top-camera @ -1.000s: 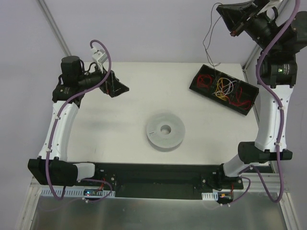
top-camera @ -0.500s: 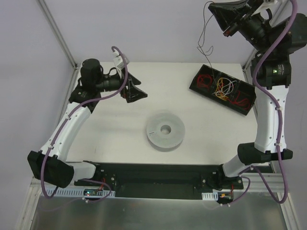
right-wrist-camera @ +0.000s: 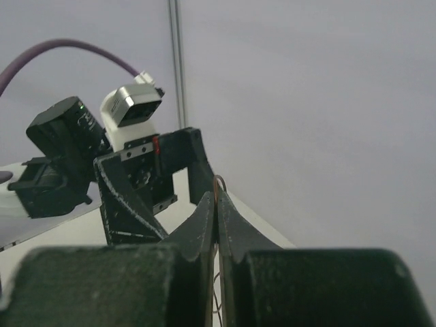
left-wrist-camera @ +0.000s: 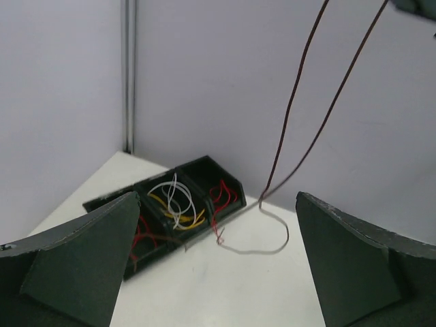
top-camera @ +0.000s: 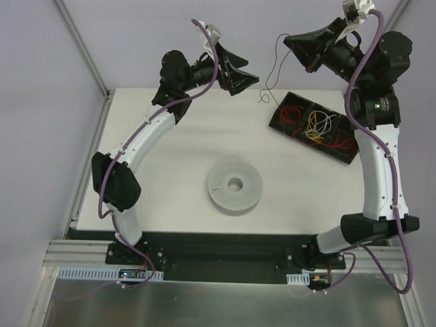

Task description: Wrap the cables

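A thin dark cable [top-camera: 275, 63] hangs from my right gripper [top-camera: 287, 42], which is held high over the table's back right and shut on it. The cable's curly lower end [top-camera: 261, 99] hangs in the air, clear of the table. In the right wrist view the fingers [right-wrist-camera: 217, 194] pinch the cable's loop [right-wrist-camera: 219, 180]. My left gripper [top-camera: 251, 80] is open and empty, raised at the back, facing the hanging cable from its left. In the left wrist view the cable [left-wrist-camera: 300, 102] hangs ahead of the spread gripper [left-wrist-camera: 218, 197]. The grey spool [top-camera: 235, 184] lies flat mid-table.
A black divided tray [top-camera: 278, 117] with red, yellow and white wires sits at the back right and also shows in the left wrist view [left-wrist-camera: 204, 162]. Metal frame posts [top-camera: 78, 44] stand at the table's back corners. The left gripper's body shows in the right wrist view [right-wrist-camera: 146, 191].
My left arm has swung from the table's left side up and right, close to the hanging cable. My right gripper has shifted left with the cable in it.
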Controlling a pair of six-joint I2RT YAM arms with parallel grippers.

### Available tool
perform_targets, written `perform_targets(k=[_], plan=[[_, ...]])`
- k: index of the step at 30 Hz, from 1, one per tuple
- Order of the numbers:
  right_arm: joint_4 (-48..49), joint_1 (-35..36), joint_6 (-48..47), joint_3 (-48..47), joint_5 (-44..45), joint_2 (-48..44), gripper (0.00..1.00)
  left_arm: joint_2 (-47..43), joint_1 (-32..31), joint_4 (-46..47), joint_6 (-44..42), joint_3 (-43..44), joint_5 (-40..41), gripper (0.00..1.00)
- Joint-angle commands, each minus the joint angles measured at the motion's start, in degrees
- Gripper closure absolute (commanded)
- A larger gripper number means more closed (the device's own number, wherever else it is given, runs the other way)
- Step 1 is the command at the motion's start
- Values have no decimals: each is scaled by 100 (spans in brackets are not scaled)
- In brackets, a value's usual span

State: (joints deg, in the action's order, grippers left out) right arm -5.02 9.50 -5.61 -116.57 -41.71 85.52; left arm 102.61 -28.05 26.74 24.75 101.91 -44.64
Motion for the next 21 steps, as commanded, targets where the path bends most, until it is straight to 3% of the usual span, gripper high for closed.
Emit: perform_targets(k=[1, 10, 12, 14, 16, 19, 20, 21], plan=[[132, 17, -11, 284, -416, -360, 99, 461, -218, 885, 495, 891, -421, 2], [150, 17, 130, 416, -724, -369, 99, 954, -622, 1219, 662, 875, -1371, 2], [150, 17, 191, 425, -794, -351, 99, 1015, -701, 1141, 628, 875, -1363, 6], [150, 17, 218, 478, -838, -378, 99, 1059, -754, 913, 496, 962, -1232, 21], [80, 8, 166, 591, -838, -430, 100, 1095, -754, 859, 539, 1041, -1047, 43], [-209, -96, 33, 785, -821, -527, 99, 1130, -754, 684, 557, 1217, -810, 89], [-289, -158, 42, 916, -812, -553, 94, 1130, -754, 657, 574, 1235, -731, 100], [-333, -246, 77, 1030, -821, -580, 85, 1121, -754, 605, 592, 1226, -643, 100]])
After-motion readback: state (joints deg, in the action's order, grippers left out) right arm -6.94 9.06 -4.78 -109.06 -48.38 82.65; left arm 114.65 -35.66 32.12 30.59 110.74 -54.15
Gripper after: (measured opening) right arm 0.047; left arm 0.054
